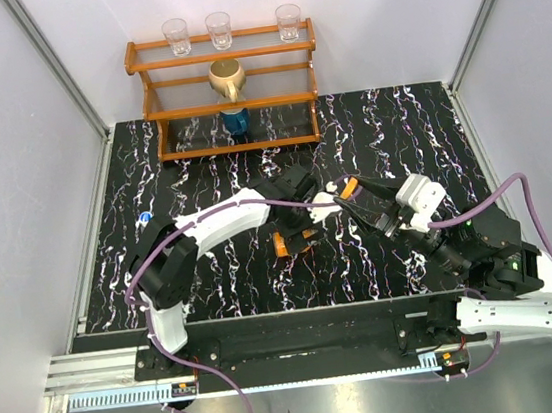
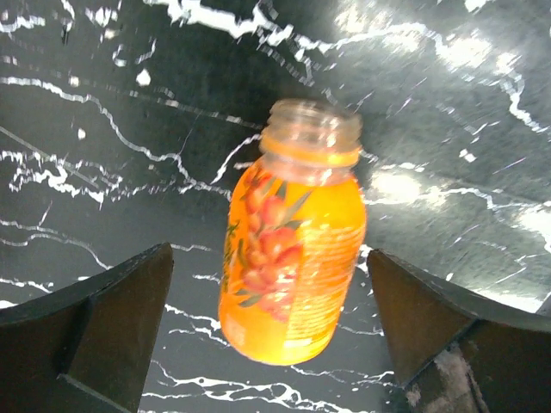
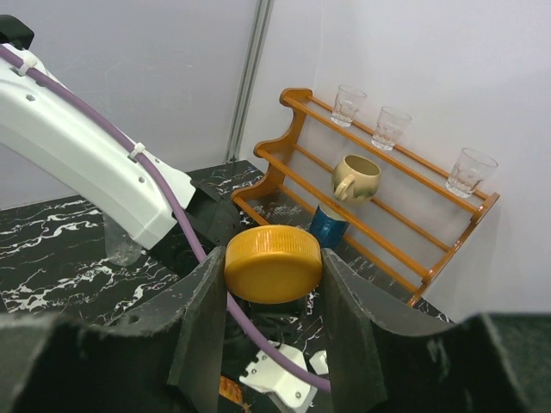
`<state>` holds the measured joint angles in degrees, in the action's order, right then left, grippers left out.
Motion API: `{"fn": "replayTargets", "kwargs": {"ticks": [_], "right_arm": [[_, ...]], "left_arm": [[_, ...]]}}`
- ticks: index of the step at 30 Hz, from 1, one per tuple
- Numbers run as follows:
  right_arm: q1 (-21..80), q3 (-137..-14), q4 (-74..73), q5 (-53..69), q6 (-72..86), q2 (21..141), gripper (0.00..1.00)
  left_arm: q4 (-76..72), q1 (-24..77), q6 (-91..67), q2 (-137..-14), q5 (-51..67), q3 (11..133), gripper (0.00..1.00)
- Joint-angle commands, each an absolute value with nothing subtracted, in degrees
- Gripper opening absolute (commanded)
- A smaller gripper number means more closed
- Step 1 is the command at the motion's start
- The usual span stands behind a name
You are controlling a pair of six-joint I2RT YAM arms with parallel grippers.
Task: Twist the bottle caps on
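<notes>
A small orange bottle [image 2: 293,258] lies on its side on the black marbled table, its neck open; it also shows in the top view [image 1: 290,241]. My left gripper [image 2: 271,331] is open, one finger on each side of the bottle and clear of it; in the top view it [image 1: 298,220] hovers just over the bottle. My right gripper [image 3: 273,284] is shut on the orange cap [image 3: 273,262], held above the table just right of the bottle [image 1: 350,190]. The white cap with the blue rim [image 1: 146,218] lies at the table's left. I can make out the clear bottle on the table in the right wrist view.
A wooden rack [image 1: 229,106] stands at the back with three clear glasses [image 1: 220,30], a beige mug [image 1: 226,77] and a dark blue container [image 1: 235,121]. White walls close in the table on the left, the right and the back.
</notes>
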<state>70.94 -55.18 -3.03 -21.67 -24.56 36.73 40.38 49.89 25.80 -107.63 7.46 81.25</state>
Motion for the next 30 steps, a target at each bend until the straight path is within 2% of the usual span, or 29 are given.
{"fn": "replayTargets", "kwargs": {"ticks": [1, 15, 30], "right_arm": [[71.54, -57.74, -2.64, -22.94, -23.91, 36.30, 0.45], [71.63, -57.75, -2.81, -23.47, -23.91, 36.65, 0.45], [71.54, -57.74, -3.34, -23.82, -22.94, 36.65, 0.45]], "left_arm": [[39.90, 47.46, 28.21, -106.70, 6.50, 80.25, 0.99], [37.88, 46.85, 30.41, -106.08, 8.52, 73.39, 0.99], [37.35, 46.93, 29.44, -106.17, 12.22, 75.23, 0.99]]}}
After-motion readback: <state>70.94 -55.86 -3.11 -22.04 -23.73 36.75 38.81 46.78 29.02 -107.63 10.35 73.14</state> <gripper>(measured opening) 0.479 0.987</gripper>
